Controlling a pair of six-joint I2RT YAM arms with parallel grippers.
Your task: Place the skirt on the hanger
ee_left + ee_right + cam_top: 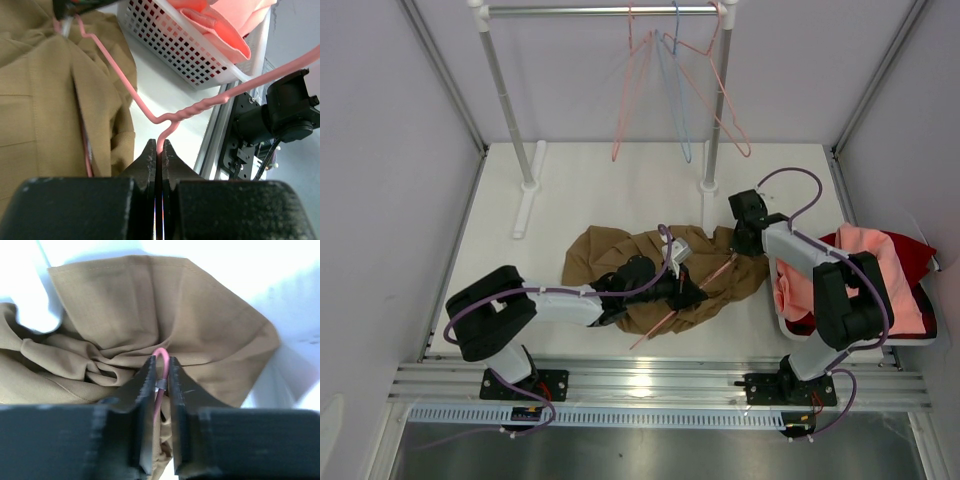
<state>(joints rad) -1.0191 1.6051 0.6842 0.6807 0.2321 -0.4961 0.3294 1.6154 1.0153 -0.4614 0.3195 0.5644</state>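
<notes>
**Hanger pinched in two places over the crumpled skirt**

The skirt point(650, 270) lies in a heap in the middle of the table point(580, 190), closer to the near edge than to the far one, between the two arms. The hanger point(717, 271) lies slanted across its right part.

Your left gripper point(160, 150) has its jaws pressed together on the pink wire just below the twisted neck. Your right gripper point(161, 365) stands over the brown cloth with its jaws drawn narrow on a bend of the same wire, and a small grey piece sits between them. It looks like a pinch on the wire only, not on the cloth.

You should expect the skirt to be soft and limp. It will sag, fold and drag on the table, and it is probably much heavier than the wire. Loose pleats will likely pull out of a grip, so a stitched edge, such as the flat seamed band in the left wrist view, seems the better place to hold. I cannot tell if that band is the waist.

The hanger is thin, light and springy. It may turn or slip between the jaws when the cloth pulls on it, so hold it close to the neck or a corner.
</notes>
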